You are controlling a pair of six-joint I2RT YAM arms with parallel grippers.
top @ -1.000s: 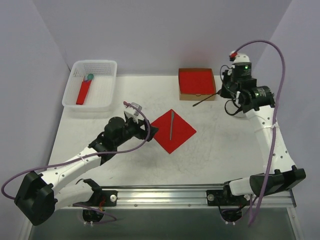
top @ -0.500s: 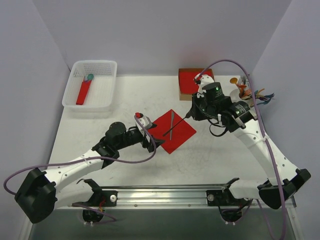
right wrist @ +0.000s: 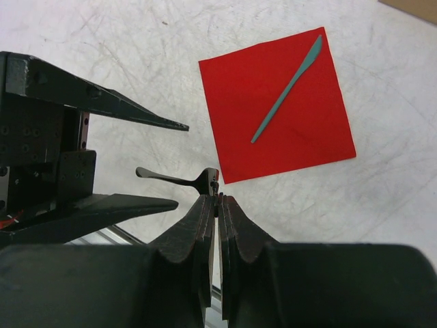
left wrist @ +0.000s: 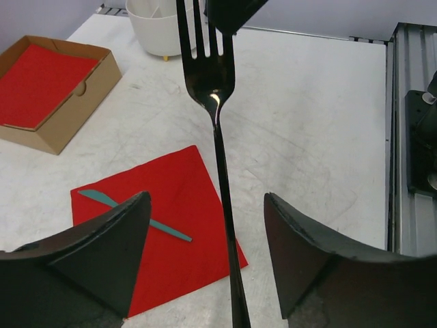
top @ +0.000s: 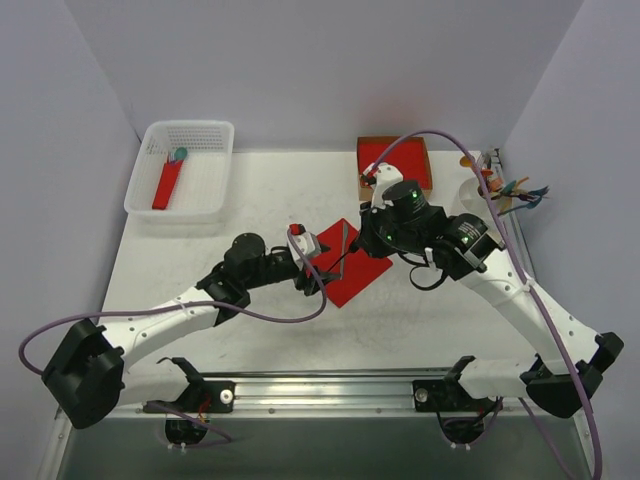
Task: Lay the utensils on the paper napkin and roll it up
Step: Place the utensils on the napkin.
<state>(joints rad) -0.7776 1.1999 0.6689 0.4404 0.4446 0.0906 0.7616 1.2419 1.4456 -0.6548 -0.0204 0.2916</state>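
The red paper napkin (top: 358, 268) lies flat mid-table with a slim knife (top: 344, 240) resting on it. My right gripper (top: 363, 242) hovers over the napkin's back right edge, shut on the tines of a dark fork (right wrist: 171, 179). The fork's handle (left wrist: 222, 178) reaches out between the two fingers of my left gripper (left wrist: 207, 201). That gripper is open, and a gap shows on each side of the handle. In the right wrist view the napkin (right wrist: 276, 102) and knife (right wrist: 287, 89) lie beyond the fork, and the left fingers (right wrist: 130, 113) bracket the handle.
A white basket (top: 205, 140) at the back left holds a red roll with a teal spoon head (top: 167, 185). A cardboard box of red napkins (top: 395, 165) stands behind the napkin. A white cup with colourful cutlery (top: 488, 188) is at the back right. A metal rail (top: 330, 385) lines the near edge.
My right gripper carried the fork from the back right over to the napkin's back right edge. My left gripper moved right to meet it, and the handle now lies between its fingers.
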